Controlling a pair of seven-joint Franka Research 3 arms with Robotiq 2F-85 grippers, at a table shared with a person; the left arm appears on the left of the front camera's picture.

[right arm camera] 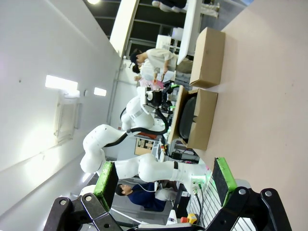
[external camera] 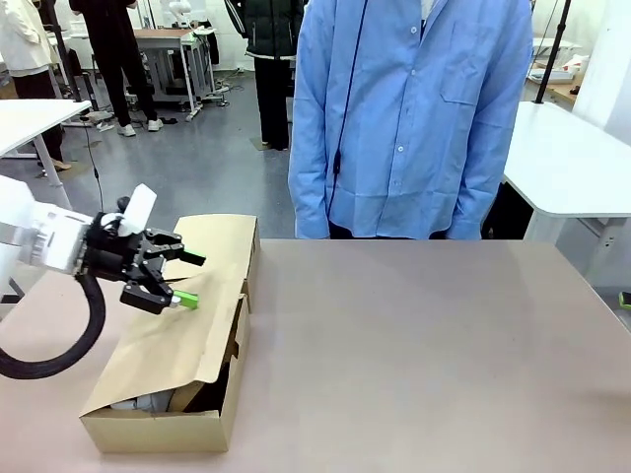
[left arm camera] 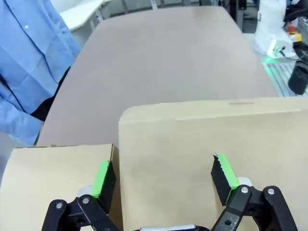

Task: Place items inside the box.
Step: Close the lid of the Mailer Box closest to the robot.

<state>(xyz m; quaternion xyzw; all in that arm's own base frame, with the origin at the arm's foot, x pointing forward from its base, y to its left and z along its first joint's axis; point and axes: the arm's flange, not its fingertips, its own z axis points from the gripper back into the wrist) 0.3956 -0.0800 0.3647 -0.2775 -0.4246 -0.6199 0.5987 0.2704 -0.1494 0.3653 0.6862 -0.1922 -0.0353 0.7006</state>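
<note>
The cardboard box [external camera: 158, 430] lies at the table's left, its wide lid [external camera: 192, 340] folded most of the way over the opening. Through the gap at its near end I see a pale grey item [external camera: 146, 402] inside; the other contents are in shadow. My left gripper [external camera: 189, 281] hovers just above the lid, open and holding nothing. In the left wrist view its green pads [left arm camera: 102, 177] straddle the gap between the lid and a second, closed box behind it. My right gripper [right arm camera: 164, 177] is open and empty, far from the box [right arm camera: 198, 118], which shows a dark interior.
A person in a blue shirt [external camera: 409, 118] stands at the far edge of the table, hands out of sight. The brown tabletop [external camera: 424, 355] stretches right of the box. White tables and other people stand in the background.
</note>
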